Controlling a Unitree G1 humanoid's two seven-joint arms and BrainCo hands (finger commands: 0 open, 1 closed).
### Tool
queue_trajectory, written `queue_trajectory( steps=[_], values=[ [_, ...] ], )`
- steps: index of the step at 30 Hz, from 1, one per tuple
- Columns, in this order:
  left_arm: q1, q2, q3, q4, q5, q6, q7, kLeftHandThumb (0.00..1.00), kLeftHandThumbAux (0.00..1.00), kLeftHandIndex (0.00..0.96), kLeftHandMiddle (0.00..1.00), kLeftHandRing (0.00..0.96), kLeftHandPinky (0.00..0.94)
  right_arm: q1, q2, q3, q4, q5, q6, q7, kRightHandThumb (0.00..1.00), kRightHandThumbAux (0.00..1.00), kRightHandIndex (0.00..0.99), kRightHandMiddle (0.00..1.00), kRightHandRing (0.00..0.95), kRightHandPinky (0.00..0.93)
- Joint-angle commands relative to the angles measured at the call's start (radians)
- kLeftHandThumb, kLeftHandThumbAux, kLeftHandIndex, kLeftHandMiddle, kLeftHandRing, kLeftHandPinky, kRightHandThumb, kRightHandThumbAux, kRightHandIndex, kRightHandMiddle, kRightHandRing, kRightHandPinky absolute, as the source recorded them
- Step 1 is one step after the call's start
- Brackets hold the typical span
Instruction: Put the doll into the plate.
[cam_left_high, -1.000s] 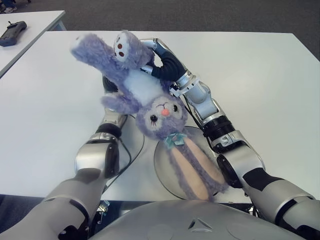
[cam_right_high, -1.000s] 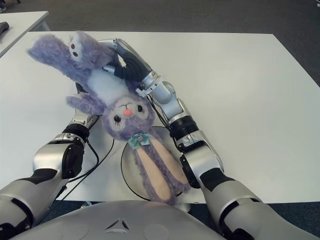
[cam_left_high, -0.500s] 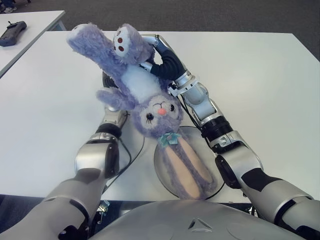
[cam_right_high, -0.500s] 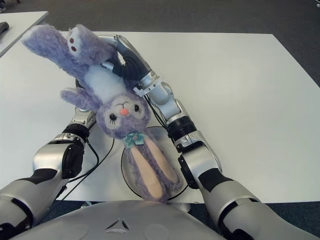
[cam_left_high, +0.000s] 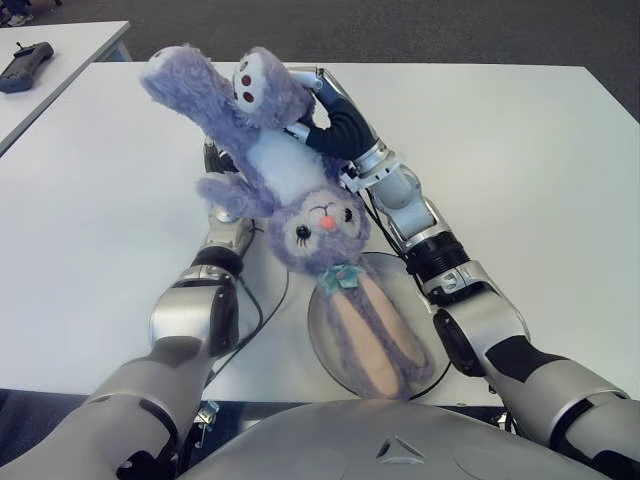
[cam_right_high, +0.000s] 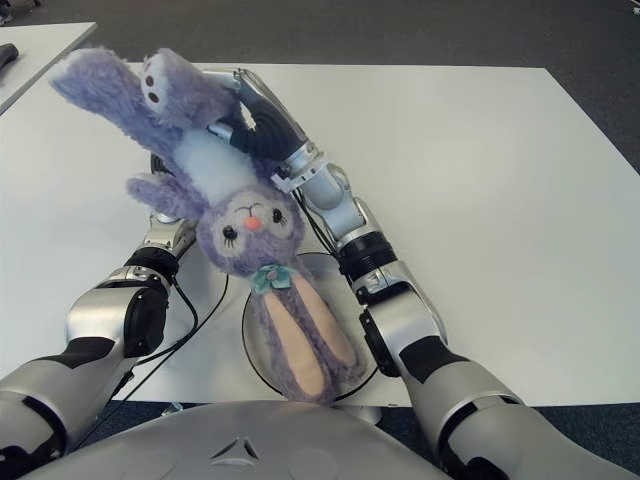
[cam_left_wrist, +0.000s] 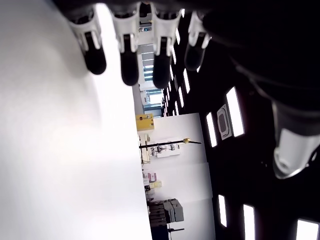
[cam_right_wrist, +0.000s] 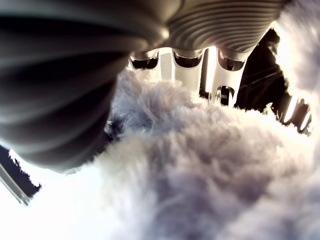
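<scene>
Hanging head-down from the right hand (cam_left_high: 318, 112), the doll (cam_left_high: 292, 190) was a purple plush rabbit whose body the curled fingers clasped up near the legs, fur pressing against the palm in the right wrist view. Below that hand its face pointed toward the robot, and its two long ears (cam_left_high: 372, 328) trailed down into the plate (cam_left_high: 325, 335), with the ear tips appearing to rest there while the body stayed raised above the white tabletop (cam_left_high: 520, 170). There was one doll, one round plate, and a small teal bow (cam_left_high: 342, 277) at the base of the ears. The left hand (cam_left_high: 222, 170) showed beside the doll on its left, largely hidden behind the plush body; in its own wrist view its fingers (cam_left_wrist: 129, 55) were stretched out straight and held nothing. A black cable (cam_left_high: 262, 310) ran over the tabletop between the left forearm and the plate. Far off on the left hand's side, a dark controller (cam_left_high: 24, 65) lay on a second tabletop
</scene>
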Motion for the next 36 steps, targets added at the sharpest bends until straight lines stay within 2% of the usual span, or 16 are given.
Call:
queue_trajectory(
  steps=[1,12,17,19,23,29,30,31,32,34,36],
  values=[
    [0.223,-0.09,0.004,0.141,-0.016,0.13,-0.035,0.0,0.553,0.127,0.182,0.151,0.124,0.006,-0.048,-0.041,-0.027,0.049,-0.022,0.028,0.703,0.717,0.439,0.845,0.841,0.842],
    [0.218,-0.091,0.024,0.141,-0.036,0.135,-0.06,0.0,0.562,0.135,0.175,0.145,0.117,-0.017,-0.083,-0.055,-0.022,0.036,-0.018,0.036,0.704,0.716,0.439,0.849,0.847,0.847],
    [0.218,-0.091,0.054,0.138,-0.067,0.111,-0.093,0.0,0.548,0.092,0.136,0.108,0.083,-0.002,-0.102,-0.056,-0.039,0.045,-0.015,0.051,0.702,0.717,0.439,0.848,0.843,0.837],
    [0.241,-0.098,0.065,0.12,-0.085,0.04,-0.111,0.0,0.535,0.086,0.137,0.11,0.077,0.015,-0.112,-0.056,-0.049,0.052,-0.012,0.062,0.701,0.717,0.439,0.847,0.842,0.837],
    [0.319,-0.134,0.051,0.034,-0.101,-0.187,-0.149,0.0,0.505,0.081,0.13,0.103,0.05,0.03,-0.125,-0.059,-0.067,0.065,0.023,0.085,0.701,0.718,0.438,0.846,0.84,0.841],
    [0.351,-0.137,0.036,-0.095,-0.143,-0.382,-0.257,0.0,0.474,0.076,0.12,0.091,0.052,0.01,-0.137,-0.069,-0.041,0.064,0.06,0.094,0.701,0.717,0.438,0.847,0.842,0.845],
    [0.355,-0.138,0.032,-0.117,-0.149,-0.406,-0.275,0.0,0.458,0.058,0.107,0.082,0.046,0.002,-0.138,-0.07,-0.031,0.064,0.065,0.096,0.701,0.717,0.438,0.848,0.843,0.845],
    [0.351,-0.145,0.039,-0.147,-0.196,-0.433,-0.353,0.0,0.452,0.051,0.102,0.079,0.043,-0.012,-0.14,-0.071,-0.011,0.047,0.067,0.082,0.701,0.717,0.438,0.848,0.843,0.845],
    [0.354,-0.155,0.043,-0.18,-0.241,-0.449,-0.423,0.0,0.388,0.022,0.072,0.059,0.041,-0.023,-0.141,-0.072,0.004,0.029,0.071,0.066,0.7,0.718,0.438,0.844,0.838,0.835],
    [0.363,-0.169,0.051,-0.224,-0.309,-0.449,-0.524,0.006,0.348,0.003,0.046,0.039,0.029,-0.032,-0.143,-0.073,0.02,0.005,0.076,0.045,0.699,0.718,0.438,0.841,0.835,0.831],
    [0.373,-0.177,0.058,-0.247,-0.35,-0.433,-0.582,0.033,0.326,0.0,0.029,0.022,0.013,-0.035,-0.144,-0.074,0.026,-0.004,0.079,0.036,0.699,0.717,0.438,0.84,0.833,0.829]
  ],
)
